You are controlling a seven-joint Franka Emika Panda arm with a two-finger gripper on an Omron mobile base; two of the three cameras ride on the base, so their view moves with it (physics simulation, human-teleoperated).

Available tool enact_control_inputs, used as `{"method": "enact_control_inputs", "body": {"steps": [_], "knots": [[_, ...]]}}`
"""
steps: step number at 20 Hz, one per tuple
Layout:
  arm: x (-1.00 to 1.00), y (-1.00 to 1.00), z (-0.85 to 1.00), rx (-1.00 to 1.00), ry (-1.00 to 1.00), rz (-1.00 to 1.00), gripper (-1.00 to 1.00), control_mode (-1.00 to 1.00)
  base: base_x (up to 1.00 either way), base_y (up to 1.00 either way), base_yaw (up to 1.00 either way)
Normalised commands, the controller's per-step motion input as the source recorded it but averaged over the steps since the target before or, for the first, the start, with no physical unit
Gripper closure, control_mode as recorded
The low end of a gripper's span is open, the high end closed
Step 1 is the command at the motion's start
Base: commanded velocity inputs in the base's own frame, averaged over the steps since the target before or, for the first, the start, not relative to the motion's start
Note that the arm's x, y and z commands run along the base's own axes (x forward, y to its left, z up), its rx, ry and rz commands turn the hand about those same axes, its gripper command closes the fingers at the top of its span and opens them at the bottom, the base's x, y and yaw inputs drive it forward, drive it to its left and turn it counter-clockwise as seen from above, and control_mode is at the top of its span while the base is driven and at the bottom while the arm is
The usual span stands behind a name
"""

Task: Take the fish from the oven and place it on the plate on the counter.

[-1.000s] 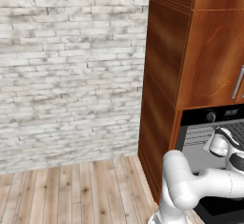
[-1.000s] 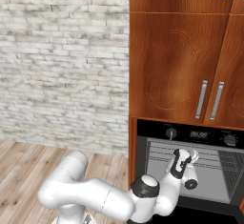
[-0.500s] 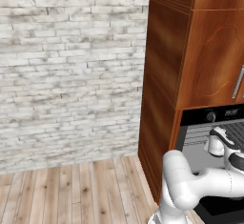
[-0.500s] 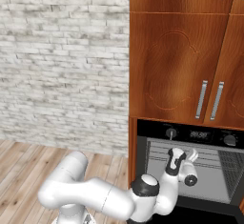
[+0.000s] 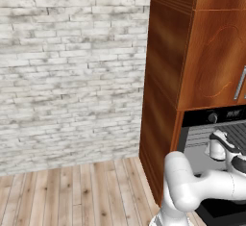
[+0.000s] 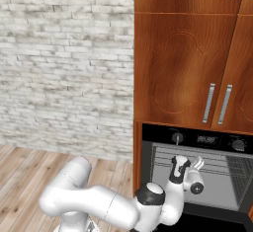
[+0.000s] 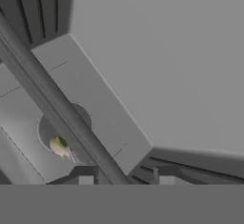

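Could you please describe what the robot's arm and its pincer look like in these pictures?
The arm is glossy white, built of thick rounded tubular segments with dark grey to black caps at the joints. The hand is white with black parts and a small round dark disc on its side. The pincer ends in two small dark, squarish fingertips. No cables are visible.

A rendered home kitchen is showing here: a built-in black oven (image 6: 197, 176) with knobs on its dark panel is sitting open under tall reddish-brown wood cabinets (image 6: 183, 53) with metal bar handles. A whitewashed brick wall (image 5: 72, 66) is running alongside, and pale wooden floor planks (image 5: 72, 194) are lying below.
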Motion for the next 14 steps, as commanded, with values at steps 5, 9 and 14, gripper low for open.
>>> {"method": "enact_control_inputs", "body": {"steps": [5, 9, 14], "knots": [[-0.39, -0.03, -0.34, 0.08, 0.00, 0.00, 1.00, -1.00, 0.00, 0.00, 0.00], [-0.46, -0.06, -0.30, 0.08, 0.00, 0.00, 1.00, -1.00, 0.00, 0.00, 0.00], [-0.58, -0.09, -0.28, 0.08, 0.00, 0.00, 1.00, -1.00, 0.00, 0.00, 0.00]]}}
